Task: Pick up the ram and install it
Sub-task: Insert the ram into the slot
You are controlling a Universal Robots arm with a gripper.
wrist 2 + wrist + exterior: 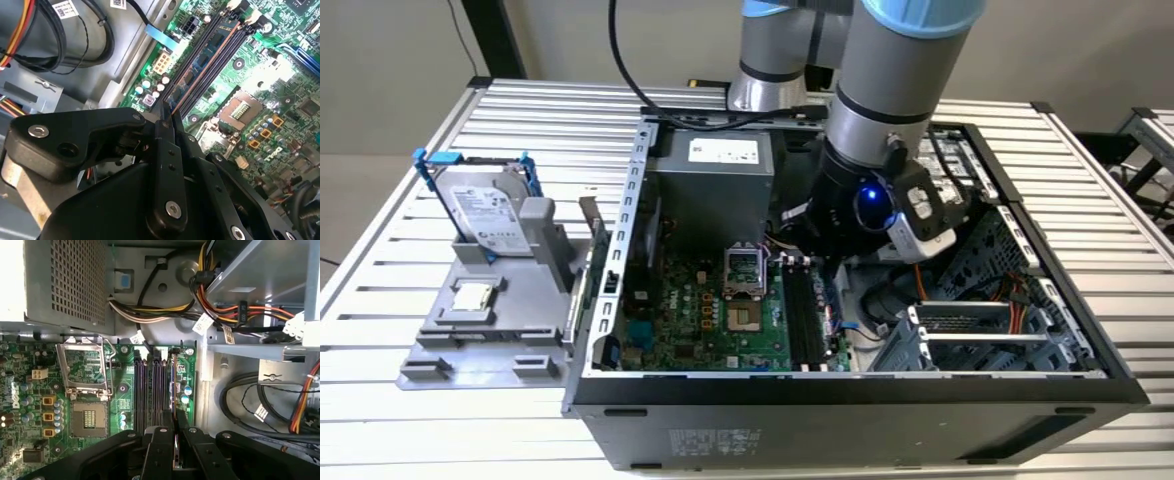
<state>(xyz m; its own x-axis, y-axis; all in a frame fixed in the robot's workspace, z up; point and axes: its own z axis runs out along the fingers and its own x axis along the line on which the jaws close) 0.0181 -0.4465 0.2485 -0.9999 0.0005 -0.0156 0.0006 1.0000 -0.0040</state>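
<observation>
The gripper (175,432) is clamped on the ram (200,62), which hangs edge-on above the motherboard (125,390) slots. Its fingers (162,137) hide the ram's near end. In the exterior view the slots' far end shows beside the arm.

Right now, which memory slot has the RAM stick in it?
None yet. The ram hangs above the slots with the gripper closed on its end; the slots show bare dark channels.

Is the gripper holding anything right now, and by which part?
Yes: the gripper is shut on the ram, pinching one end of the stick's long edge, over the motherboard slots.
</observation>
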